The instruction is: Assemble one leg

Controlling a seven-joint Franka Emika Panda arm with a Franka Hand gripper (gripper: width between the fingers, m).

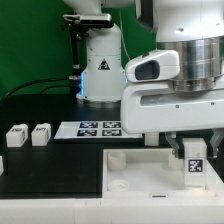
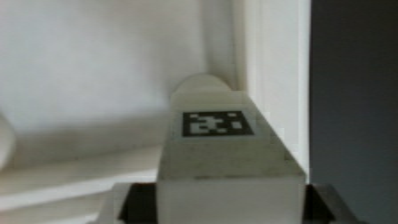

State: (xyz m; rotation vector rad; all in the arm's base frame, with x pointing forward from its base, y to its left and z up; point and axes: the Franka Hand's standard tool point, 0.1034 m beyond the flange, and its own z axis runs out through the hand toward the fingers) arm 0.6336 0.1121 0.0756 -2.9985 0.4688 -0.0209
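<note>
My gripper [image 1: 193, 150] is shut on a leg [image 1: 193, 166], a small white block with a black-and-white tag facing the exterior camera. It holds the leg upright over the right part of the large white tray-like piece [image 1: 130, 180]. In the wrist view the leg [image 2: 221, 130] runs out from between the dark fingers [image 2: 146, 205] of the gripper [image 2: 228, 200], and its far end is near a corner of the tray's raised rim [image 2: 240, 60]. Two more legs [image 1: 16, 136] [image 1: 41, 133] lie on the black table at the exterior view's left.
The marker board [image 1: 98, 128] lies on the table behind the tray. The arm's white base [image 1: 98, 70] stands at the back. The black table surface [image 2: 356, 90] shows beside the tray's rim in the wrist view.
</note>
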